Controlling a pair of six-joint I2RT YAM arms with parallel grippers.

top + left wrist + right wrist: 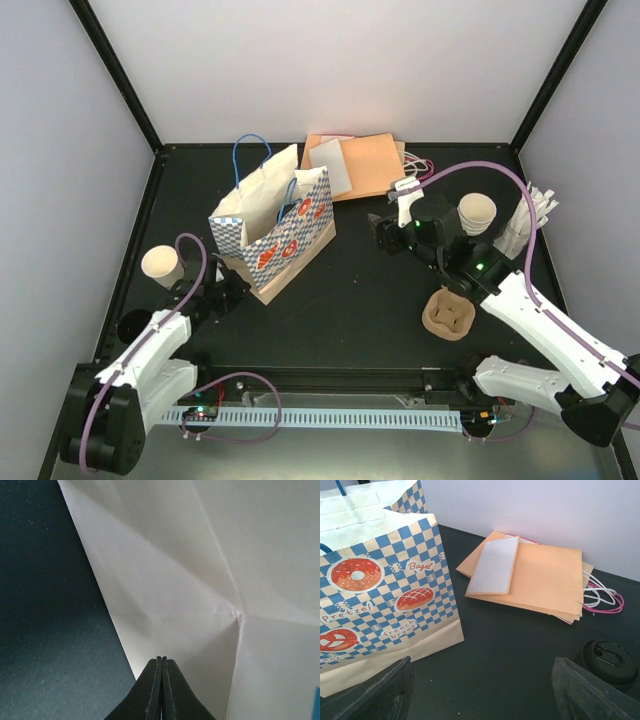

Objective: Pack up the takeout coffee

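A small cream paper cup [160, 264] stands open-topped, with no lid on it, at the table's left, beside my left arm. A round black lid [610, 660] shows at the lower right of the right wrist view; what it sits on is hidden. The blue-checked paper bag [272, 228] stands open left of centre and also shows in the right wrist view [380, 595]. My left gripper [240, 284] is shut, its tips [161, 658] right against the bag's white side [210, 570]. My right gripper [383, 232] is open and empty [484, 664], facing the bag.
A brown pulp cup carrier [448, 315] lies by my right arm. A stack of cream cups [477, 213] stands behind the right wrist. Flat orange bags [360, 165] lie at the back, also in the right wrist view [540, 575]. A dark round thing [130, 325] lies front left.
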